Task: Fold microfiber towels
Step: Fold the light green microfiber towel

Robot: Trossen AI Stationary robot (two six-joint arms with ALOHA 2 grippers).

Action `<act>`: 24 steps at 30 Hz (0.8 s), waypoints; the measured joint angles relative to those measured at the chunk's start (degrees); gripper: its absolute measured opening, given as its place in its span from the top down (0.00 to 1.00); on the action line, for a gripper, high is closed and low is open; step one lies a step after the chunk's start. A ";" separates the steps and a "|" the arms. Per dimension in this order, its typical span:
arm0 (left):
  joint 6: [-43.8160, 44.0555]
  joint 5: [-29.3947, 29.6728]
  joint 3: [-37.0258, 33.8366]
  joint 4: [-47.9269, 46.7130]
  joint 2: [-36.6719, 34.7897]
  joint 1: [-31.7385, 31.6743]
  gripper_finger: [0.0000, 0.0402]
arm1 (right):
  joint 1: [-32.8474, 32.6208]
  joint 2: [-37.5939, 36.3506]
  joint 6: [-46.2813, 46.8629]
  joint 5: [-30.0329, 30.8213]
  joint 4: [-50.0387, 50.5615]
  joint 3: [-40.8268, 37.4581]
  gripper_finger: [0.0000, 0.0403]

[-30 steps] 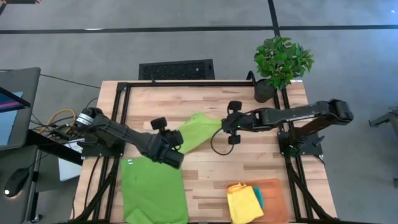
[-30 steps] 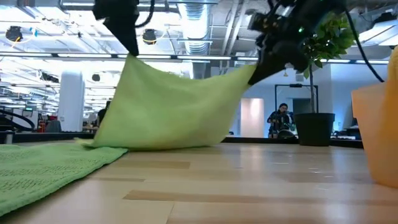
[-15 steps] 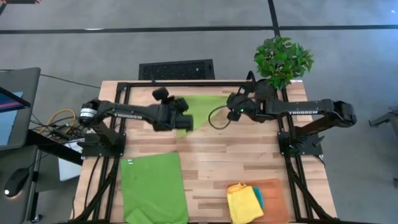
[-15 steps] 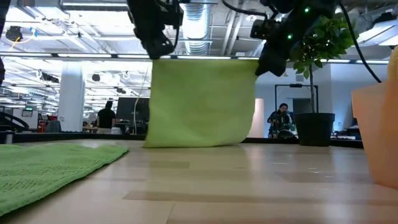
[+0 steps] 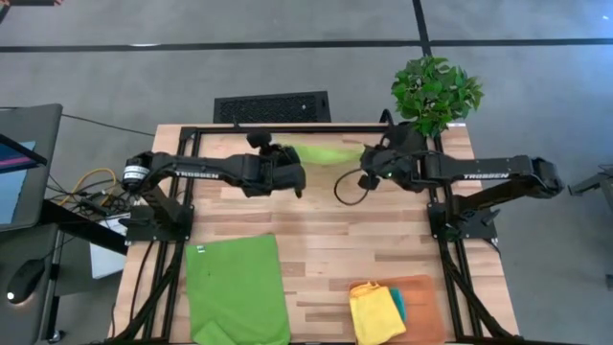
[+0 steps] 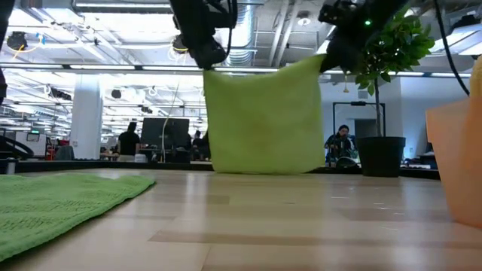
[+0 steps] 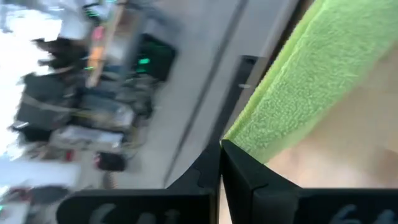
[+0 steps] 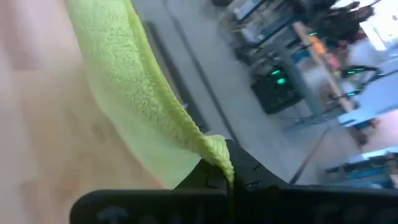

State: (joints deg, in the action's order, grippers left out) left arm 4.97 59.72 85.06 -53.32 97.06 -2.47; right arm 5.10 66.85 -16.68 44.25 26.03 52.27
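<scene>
White lettering reading TROSSEN runs along the dark left arm (image 5: 196,174). The same word marks the dark right arm (image 5: 476,176). Nothing else is legible.

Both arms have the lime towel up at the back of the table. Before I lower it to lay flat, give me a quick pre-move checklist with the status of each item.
1. Left gripper pinching a top corner of the hanging towel: ok.
2. Right gripper pinching the other top corner: ok.
3. Top edge level between the grippers: ok, roughly level.
4. Bottom edge clear of the table: cannot tell.
5. Landing area in front free of the other lime towel and the yellow towel: ok.
6. Potted plant clear of the right arm: cannot tell, very near.
</scene>
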 joint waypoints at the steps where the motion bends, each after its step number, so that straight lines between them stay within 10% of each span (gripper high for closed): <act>1: 0.02 -2.06 0.00 -0.40 0.00 0.52 1.00 | -0.59 0.00 1.63 -0.80 2.21 0.00 0.99; 14: 11.44 -26.68 -0.16 -12.39 0.76 7.46 1.00 | -11.77 5.77 24.09 -14.13 21.62 0.01 0.99; 24: 15.24 -38.97 -10.72 -2.35 2.52 12.01 1.00 | -20.27 17.31 27.92 -22.61 20.99 -0.05 0.99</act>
State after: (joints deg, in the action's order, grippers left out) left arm 20.21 20.75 74.33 -55.67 99.58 9.54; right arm -15.17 84.15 11.24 21.64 47.02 52.22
